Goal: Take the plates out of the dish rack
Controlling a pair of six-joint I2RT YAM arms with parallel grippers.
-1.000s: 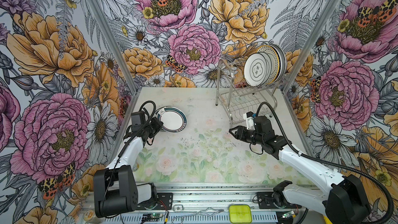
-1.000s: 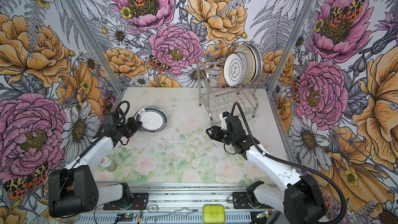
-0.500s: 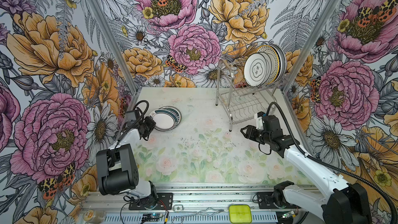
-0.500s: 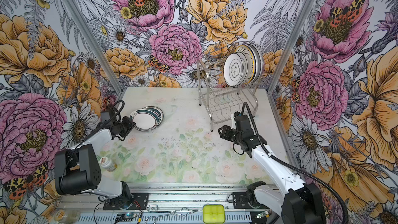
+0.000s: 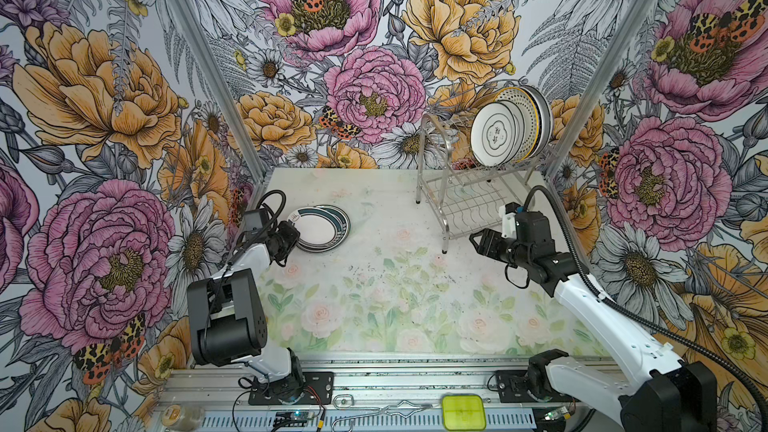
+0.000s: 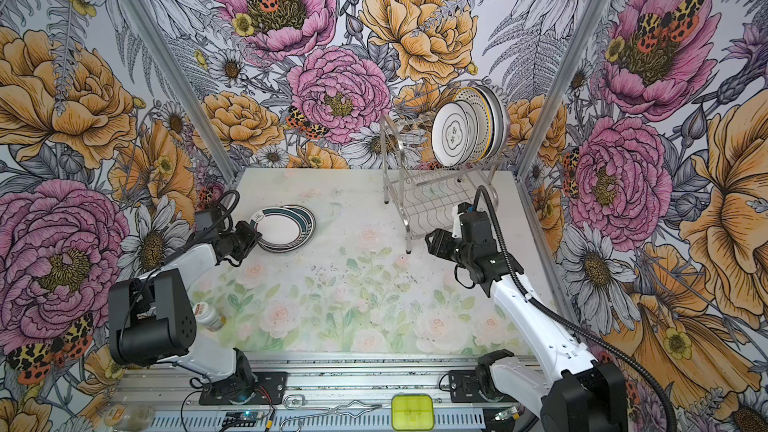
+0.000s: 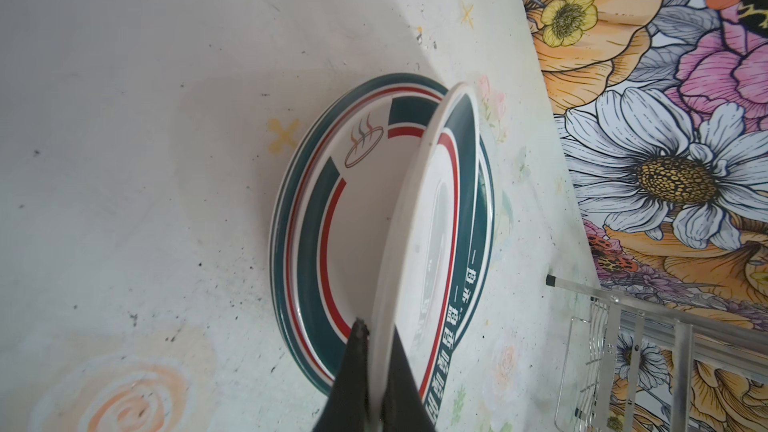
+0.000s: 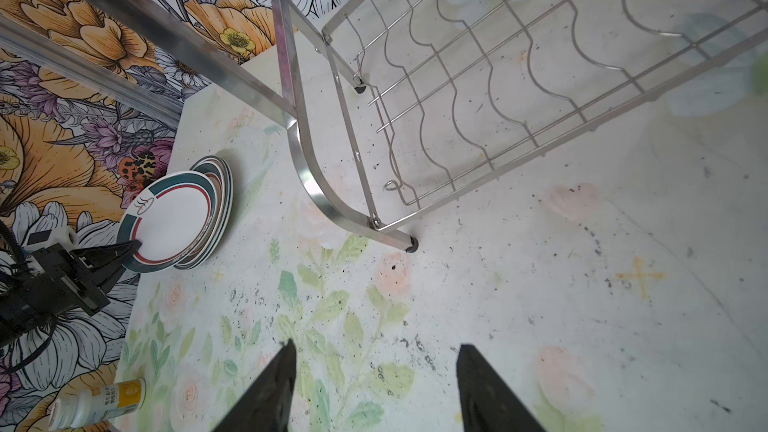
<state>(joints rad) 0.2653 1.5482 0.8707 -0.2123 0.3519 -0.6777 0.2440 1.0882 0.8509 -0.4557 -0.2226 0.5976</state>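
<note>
Leftward goes the left arm since a second ago, further from the dish rack [image 5: 469, 205], and the plate it carries still hangs over the stack. Well to the left of the rack, the left gripper [image 7: 377, 328] is clenched on the rim of the green-rimmed plate [image 7: 432, 222], one finger above the rim and one below. I see that plate tilted, its gripper side raised, over the stack of plates [image 8: 224, 201] lying flat on the table [image 5: 374, 284]. Whether its far edge touches the stack, I can't tell. Both top views show the same overlap, plate [image 5: 318, 228] over stack [image 5: 343, 226].

Coming across to the rack's near left leg, the right gripper [image 8: 376, 344] has pulled back towards the rack and its jaws have spread; they stand apart now with only bare table between them. In a top view it [image 5: 476, 241] hovers just in front of the lower shelf.

Up on the rack's upper level, at its right end, the remaining plates [image 5: 494, 135] stand on edge, packed together, a white one with a black emblem in front.
</note>
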